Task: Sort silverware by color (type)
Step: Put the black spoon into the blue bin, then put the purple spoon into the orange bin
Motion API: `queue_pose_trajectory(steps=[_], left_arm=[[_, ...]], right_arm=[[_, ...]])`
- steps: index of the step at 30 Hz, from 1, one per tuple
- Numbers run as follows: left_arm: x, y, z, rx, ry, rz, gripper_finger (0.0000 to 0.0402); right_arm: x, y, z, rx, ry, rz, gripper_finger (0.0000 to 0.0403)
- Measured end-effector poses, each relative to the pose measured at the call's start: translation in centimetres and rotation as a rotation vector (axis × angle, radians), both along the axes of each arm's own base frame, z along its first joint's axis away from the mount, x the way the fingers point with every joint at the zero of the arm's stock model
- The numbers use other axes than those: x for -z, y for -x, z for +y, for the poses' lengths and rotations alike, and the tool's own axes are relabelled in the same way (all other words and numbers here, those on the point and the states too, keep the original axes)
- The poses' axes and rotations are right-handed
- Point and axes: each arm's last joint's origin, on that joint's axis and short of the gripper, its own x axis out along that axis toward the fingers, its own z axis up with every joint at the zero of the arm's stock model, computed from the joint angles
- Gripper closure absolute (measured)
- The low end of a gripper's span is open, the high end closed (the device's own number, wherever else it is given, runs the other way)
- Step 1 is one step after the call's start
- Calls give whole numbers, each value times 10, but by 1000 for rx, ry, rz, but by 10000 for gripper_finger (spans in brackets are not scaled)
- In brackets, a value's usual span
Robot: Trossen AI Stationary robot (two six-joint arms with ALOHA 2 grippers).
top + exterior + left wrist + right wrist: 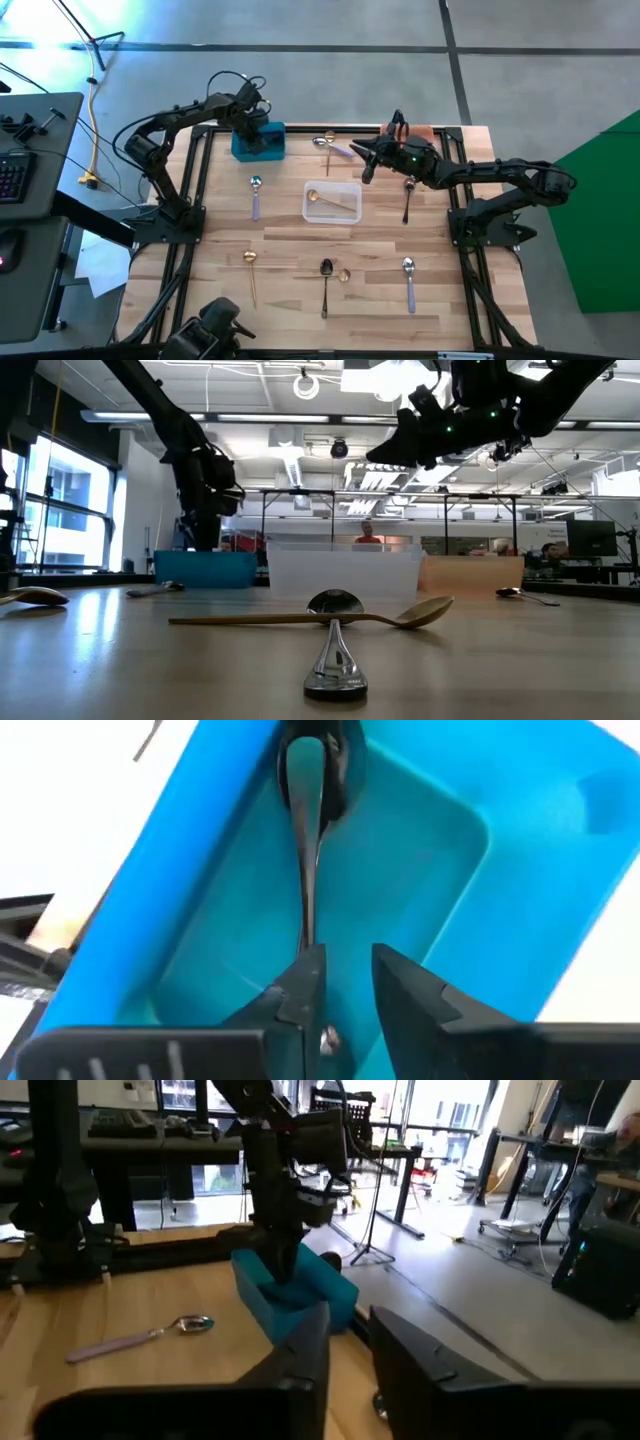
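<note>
My left gripper (345, 960) hangs open over the blue bin (520, 870) at the table's far left, pointing steeply down. A black spoon (305, 840) lies inside, bowl up against the bin's wall, handle running down toward one fingertip. My right gripper (362, 170) hovers level above the table, just beyond the clear bin (332, 216), open with nothing between its fingers (300, 1350). A gold spoon (328, 199) lies in the clear bin. More spoons lie flat on the table: lilac-handled (256, 197), gold (251, 275), black (326, 285), black (408, 200). My left gripper stands with one fingertip (308, 970) right at the black spoon's handle end (309, 935). Whether the two touch I cannot tell. The spoon rests in the blue bin and does not sit between the fingers.
An orange bin (425, 132) stands at the far right behind my right arm. A lilac-handled spoon (338, 148) and a gold one (327, 150) lie between the blue and orange bins. Another lilac-handled spoon (409, 283) and a small gold spoon (343, 274) lie near the front.
</note>
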Motion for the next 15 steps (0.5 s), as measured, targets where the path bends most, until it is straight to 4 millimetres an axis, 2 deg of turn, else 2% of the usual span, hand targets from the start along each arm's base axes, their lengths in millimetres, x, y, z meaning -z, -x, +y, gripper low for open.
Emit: queue_pose_trajectory(steps=[4, 9, 15], left_arm=[[-18, 1, -4, -6, -63, -51, 328], [-39, 3, -20, -59, -230, -220, 355], [-45, 7, -50, -98, -416, -496, 380]], right_arm=[[-3, -2, -8, 46, -81, 100, 291], [-3, -8, -20, 70, -115, 196, 242], [16, -20, -56, 68, -221, 328, 210]])
